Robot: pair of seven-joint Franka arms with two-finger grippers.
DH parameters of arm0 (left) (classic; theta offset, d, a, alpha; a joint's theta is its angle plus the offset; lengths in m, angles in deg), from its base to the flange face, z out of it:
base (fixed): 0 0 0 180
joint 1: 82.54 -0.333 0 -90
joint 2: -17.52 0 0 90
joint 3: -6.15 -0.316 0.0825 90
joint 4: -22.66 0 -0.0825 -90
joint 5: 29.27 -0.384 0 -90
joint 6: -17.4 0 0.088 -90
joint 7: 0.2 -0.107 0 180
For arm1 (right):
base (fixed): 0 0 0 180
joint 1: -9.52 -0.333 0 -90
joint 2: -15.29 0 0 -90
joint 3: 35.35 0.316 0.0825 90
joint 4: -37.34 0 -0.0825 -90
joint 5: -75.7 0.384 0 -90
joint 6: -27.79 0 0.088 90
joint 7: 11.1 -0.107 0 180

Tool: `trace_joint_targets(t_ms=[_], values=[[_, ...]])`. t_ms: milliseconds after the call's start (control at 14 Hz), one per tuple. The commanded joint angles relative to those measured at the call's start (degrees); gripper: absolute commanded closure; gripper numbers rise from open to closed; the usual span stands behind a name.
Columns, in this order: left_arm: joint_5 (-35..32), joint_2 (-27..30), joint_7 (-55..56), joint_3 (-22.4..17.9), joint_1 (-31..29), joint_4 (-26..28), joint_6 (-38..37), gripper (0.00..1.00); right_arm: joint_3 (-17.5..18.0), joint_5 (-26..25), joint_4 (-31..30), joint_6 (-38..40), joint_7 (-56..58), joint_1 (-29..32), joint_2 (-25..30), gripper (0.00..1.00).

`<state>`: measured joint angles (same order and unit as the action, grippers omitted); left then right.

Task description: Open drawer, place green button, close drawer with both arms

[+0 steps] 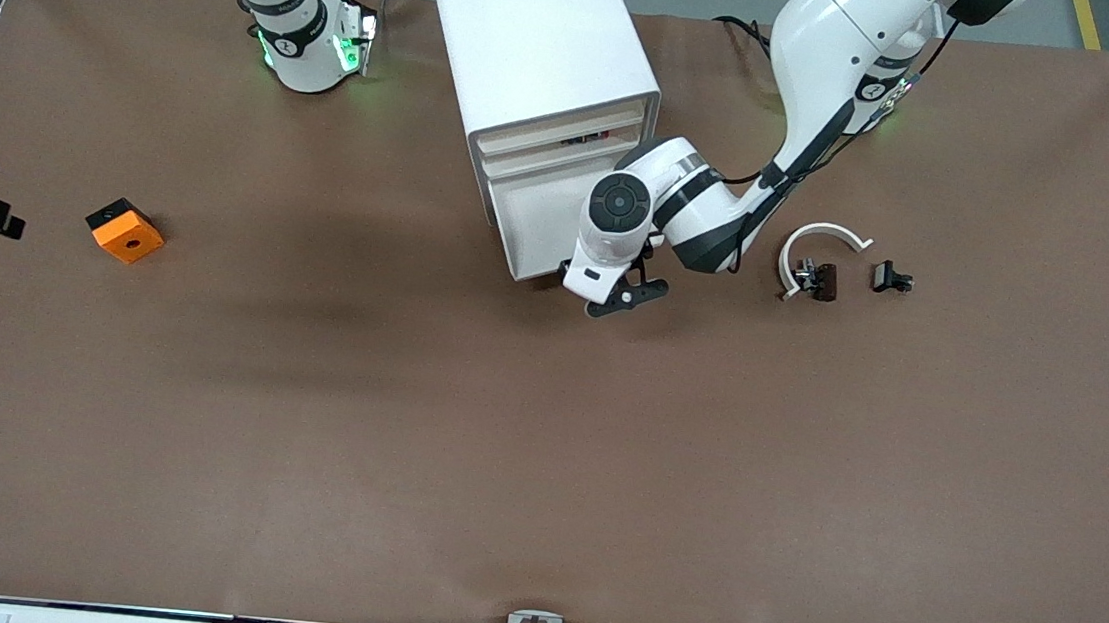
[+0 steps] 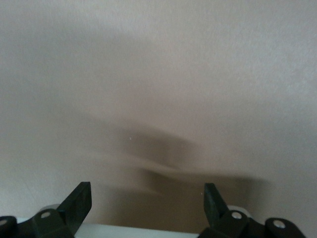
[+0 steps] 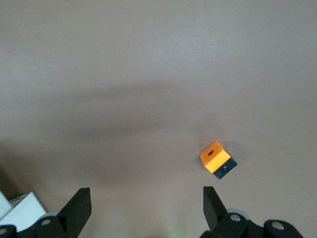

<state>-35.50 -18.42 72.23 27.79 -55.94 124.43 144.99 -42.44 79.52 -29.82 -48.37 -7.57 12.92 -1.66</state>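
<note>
Nearest the front camera, the left gripper [image 1: 624, 296] hangs low over the brown table [image 1: 542, 451] just in front of the white cabinet [image 1: 545, 80], its black fingers [image 2: 78, 201] spread wide and holding nothing; its wrist view shows blurred table and a white edge between them. One drawer [image 1: 569, 142] near the cabinet's top appears slightly pulled out, with small dark items visible inside, though whether the button is among them cannot be told. Toward the right arm's end lies an orange cube [image 1: 125, 231] with a black hole. Toward the left arm's end sit small black parts [image 1: 818, 277] with a white curved strip [image 1: 816, 244]. High over the table, the right gripper [image 3: 147, 208] moves with its fingers wide apart, empty, the cube in its wrist view.
</note>
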Motion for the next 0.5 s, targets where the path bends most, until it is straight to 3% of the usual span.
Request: trace_joint_targets(t_ms=[0, 286, 429], values=[[-0.1, -0.9, 3.2, 0.7, 1.5, -1.5, -2.1, 0.00, 0.7, 1.2, -6.6, -0.1, 0.1, 1.4, 6.5, 0.00], [3.8, -0.6, 3.5, 1.6, 2.0, -2.5, -5.4, 0.00, 0.6, -4.6, -14.2, -2.1, 0.1, -3.6, 14.6, 0.00], [5.5, -1.1, 3.8, 2.3, 2.0, -4.2, -8.7, 0.00, 0.7, -4.6, -17.6, -4.3, 0.1, -4.0, 17.8, 0.00]])
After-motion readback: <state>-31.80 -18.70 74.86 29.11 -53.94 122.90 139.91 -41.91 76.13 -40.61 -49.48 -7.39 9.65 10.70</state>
